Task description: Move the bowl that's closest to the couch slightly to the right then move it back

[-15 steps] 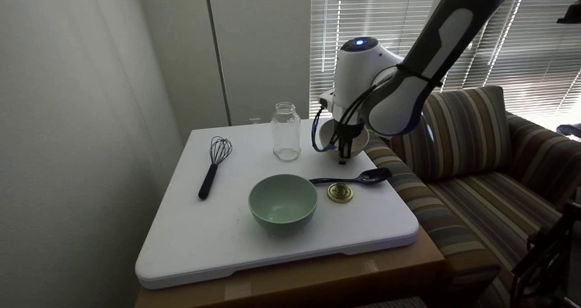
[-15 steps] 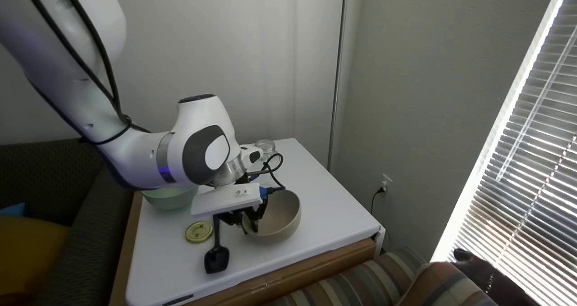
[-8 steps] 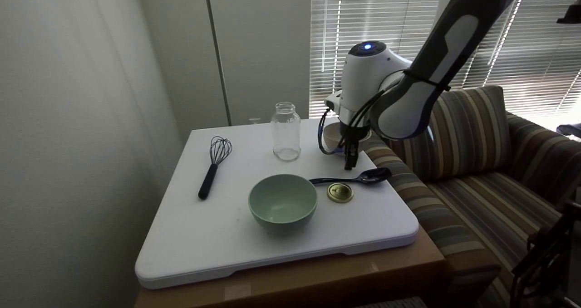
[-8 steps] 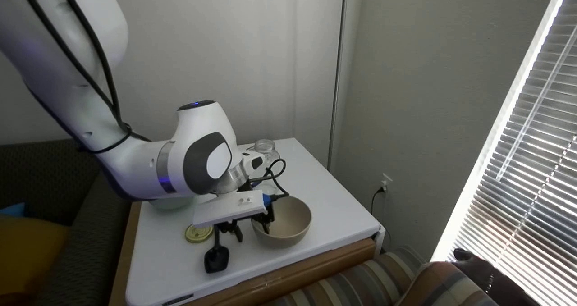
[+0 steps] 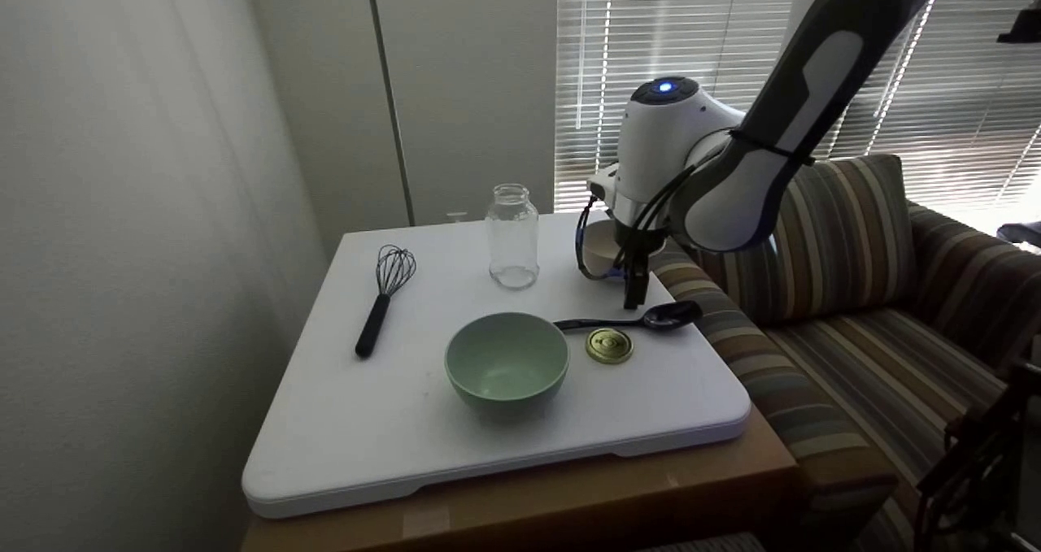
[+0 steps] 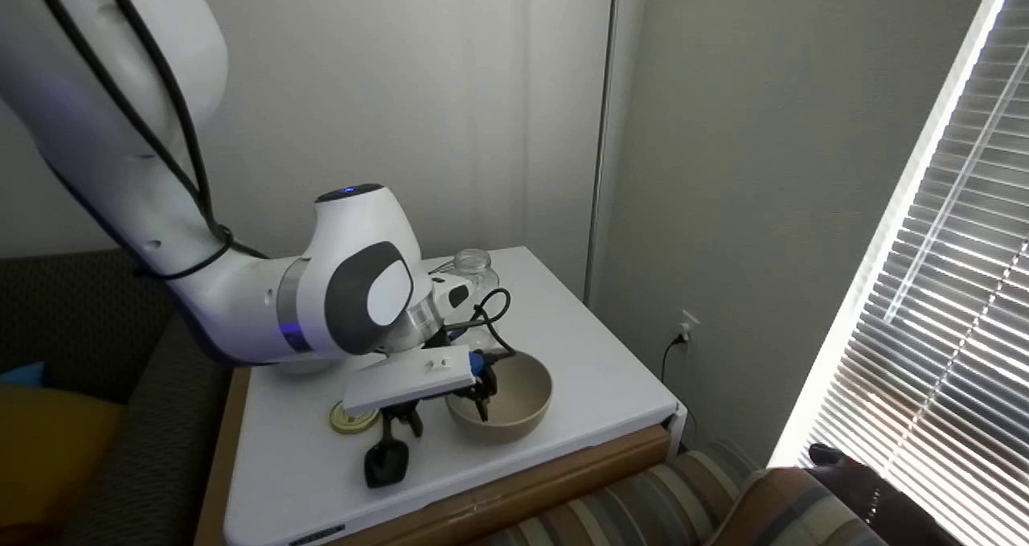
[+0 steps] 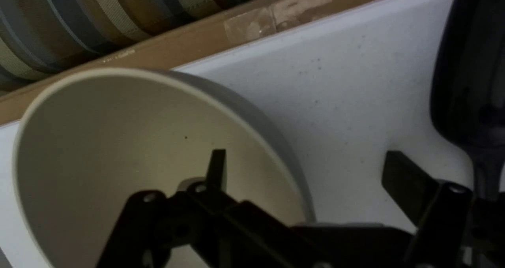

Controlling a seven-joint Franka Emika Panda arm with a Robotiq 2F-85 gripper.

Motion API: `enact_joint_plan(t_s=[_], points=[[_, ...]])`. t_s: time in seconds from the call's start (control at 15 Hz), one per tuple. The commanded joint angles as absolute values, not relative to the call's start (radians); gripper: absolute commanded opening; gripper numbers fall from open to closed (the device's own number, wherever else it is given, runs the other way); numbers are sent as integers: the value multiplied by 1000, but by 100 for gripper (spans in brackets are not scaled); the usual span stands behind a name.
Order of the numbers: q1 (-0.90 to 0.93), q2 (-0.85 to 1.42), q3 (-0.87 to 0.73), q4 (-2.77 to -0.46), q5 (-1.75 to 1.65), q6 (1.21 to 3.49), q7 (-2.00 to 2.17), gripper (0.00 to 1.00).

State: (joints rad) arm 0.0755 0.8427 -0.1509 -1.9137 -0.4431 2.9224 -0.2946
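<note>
The beige bowl [image 7: 118, 141] sits upright on the white tabletop [image 6: 587, 401], near the edge beside the striped couch [image 5: 829, 357]. In both exterior views the arm partly covers the bowl [image 6: 522, 397]. My gripper [image 7: 305, 153] is open, its jaws wide apart across the bowl's near rim. One of the fingers [image 7: 217, 169] hangs over the inside of the bowl, the other is outside above the table. Neither fingertip visibly presses on the wall. In an exterior view the gripper [image 6: 451, 422] points down at the bowl's spoon side.
A black spoon [image 5: 671, 315] lies close by the outer finger, with a gold lid [image 5: 609, 345] next to it. Farther off are a larger green bowl [image 5: 504, 373], a glass jar [image 5: 513, 239] and a whisk [image 5: 374, 324].
The jaws have spread and let go of the bowl's rim. The bowl, tilted in the grip a second ago, has settled level on the table. The arm has shifted a little sideways.
</note>
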Motion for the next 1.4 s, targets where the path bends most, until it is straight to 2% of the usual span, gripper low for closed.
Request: enact_joint_plan(t_s=[0.0, 0.53, 0.8, 0.87, 1.33], points=[[97, 785, -171, -1967, -475, 2952, -301, 100], [218, 591, -301, -2038, -574, 2929, -258, 100], [175, 474, -254, -2087, -615, 2929, -294, 100], [180, 547, -259, -2020, -613, 2932, -258, 100], [177, 539, -250, -2026, -614, 2928, -256, 100]])
